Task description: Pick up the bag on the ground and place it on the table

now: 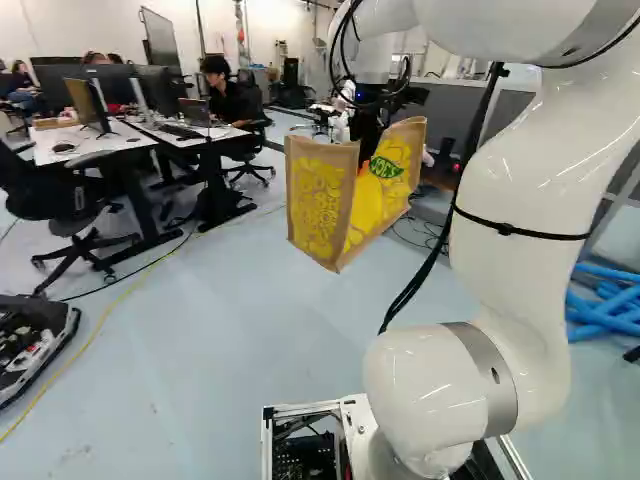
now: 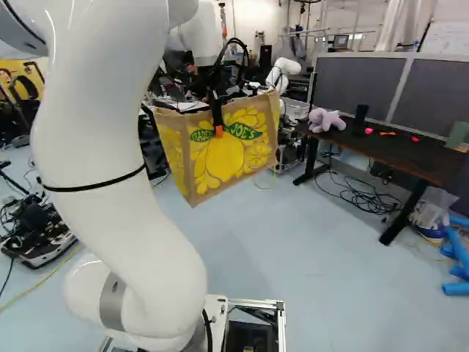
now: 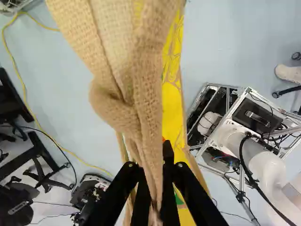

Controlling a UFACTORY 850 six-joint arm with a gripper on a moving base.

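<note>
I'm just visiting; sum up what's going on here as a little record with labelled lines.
Bag: brown with yellow fruit print
Held by: black gripper, shut on its upper part
Bag position: hanging above the floor
Table: dark-topped, at the right of the right base view
On that table: pale purple plush toy, among other things
Bag on table: not yet

A robotics lab, shown by computer desks point(image 1: 140, 132), another robot point(image 2: 284, 72) and floor cables point(image 2: 363, 196).
</note>
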